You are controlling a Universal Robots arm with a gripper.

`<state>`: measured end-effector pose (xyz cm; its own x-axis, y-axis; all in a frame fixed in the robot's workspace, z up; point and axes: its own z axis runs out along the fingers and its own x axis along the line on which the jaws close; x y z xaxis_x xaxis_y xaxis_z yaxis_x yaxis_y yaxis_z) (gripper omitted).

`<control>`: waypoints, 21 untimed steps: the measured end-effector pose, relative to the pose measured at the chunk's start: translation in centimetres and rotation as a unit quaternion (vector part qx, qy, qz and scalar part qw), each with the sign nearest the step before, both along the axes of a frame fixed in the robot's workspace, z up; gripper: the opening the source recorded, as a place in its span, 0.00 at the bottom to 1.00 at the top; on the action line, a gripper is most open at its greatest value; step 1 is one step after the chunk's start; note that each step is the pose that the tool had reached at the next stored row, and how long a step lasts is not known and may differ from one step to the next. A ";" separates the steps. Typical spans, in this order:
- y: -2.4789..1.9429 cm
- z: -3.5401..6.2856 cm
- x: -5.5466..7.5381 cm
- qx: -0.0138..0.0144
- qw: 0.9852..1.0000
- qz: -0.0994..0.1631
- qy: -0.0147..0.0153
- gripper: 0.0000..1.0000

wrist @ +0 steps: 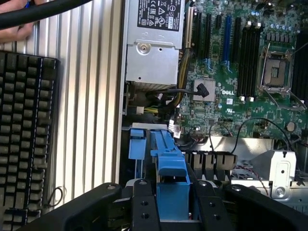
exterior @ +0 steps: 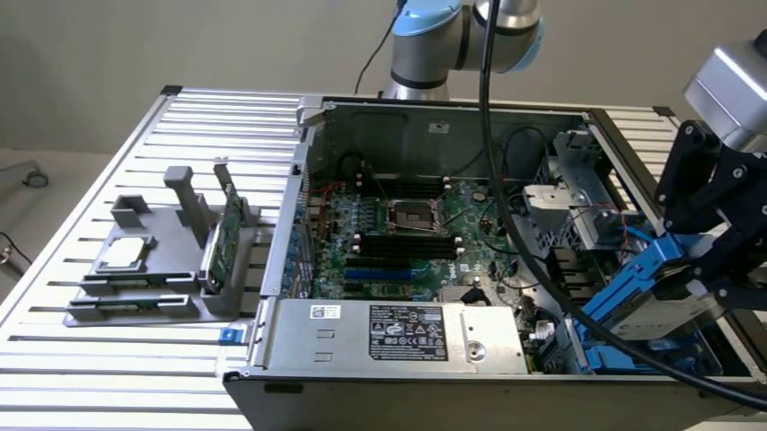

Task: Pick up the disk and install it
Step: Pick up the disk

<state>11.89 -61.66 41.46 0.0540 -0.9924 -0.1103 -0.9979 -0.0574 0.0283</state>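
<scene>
Disk (exterior: 647, 301) in the grip, tilted over the open computer case (exterior: 446, 108)!
Gripper (exterior: 692, 269) fingers (wrist: 143, 207) pinch its blue frame, at four o'clock from the motherboard (exterior: 396, 233) in the exterior view.

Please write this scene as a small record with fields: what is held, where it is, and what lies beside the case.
held: the disk, in its blue frame, gripped by the jaws
place: tilted, at the open computer case's corner, exterior view's right
beside case: grey holder with a small chip and an upright green card
</scene>
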 end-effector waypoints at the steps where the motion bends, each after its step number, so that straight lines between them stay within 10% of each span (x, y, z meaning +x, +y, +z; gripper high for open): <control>1: 0.00 -0.03 0.0 0.001 1.000 0.000 0.000 0.33; 21: 0.00 -0.07 0.0 0.001 1.000 0.002 0.001 0.53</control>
<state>11.91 -61.66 41.39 0.0572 -0.9919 -0.1131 -0.9977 -0.0609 0.0291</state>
